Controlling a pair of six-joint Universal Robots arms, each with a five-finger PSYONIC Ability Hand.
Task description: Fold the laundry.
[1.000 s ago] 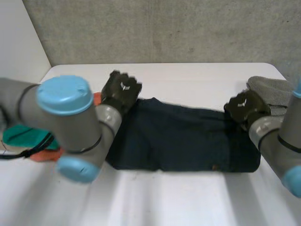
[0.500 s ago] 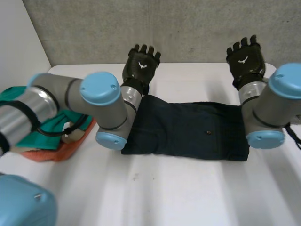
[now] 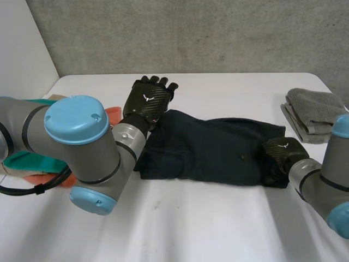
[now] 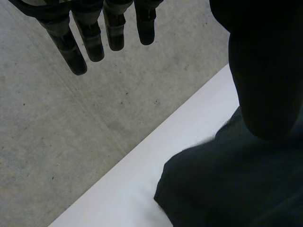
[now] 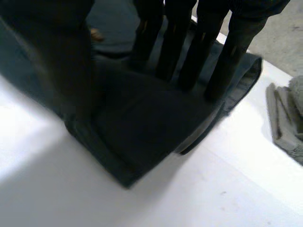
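Squaring the dark garment for folding

It lies across the middle of the tabletop. The right hand rests straight fingers on its right end; the left hand hovers wide open above its far-left corner. Grasp both ends evenly.

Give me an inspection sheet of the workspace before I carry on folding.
Surface: white table, a few faint marks seen.
Job's things: dark navy garment lying lengthwise across the middle.
Clutter: folded grey towel at the far right; green and orange cloth pile at the left, partly behind the left arm.
Robot hands: left robot hand open, fingers straight, at the garment's far left corner; right robot hand open, straight fingers resting on the garment's right end.
Cables: nothing seen on the garment.
Surroundings: grey concrete wall behind the table.
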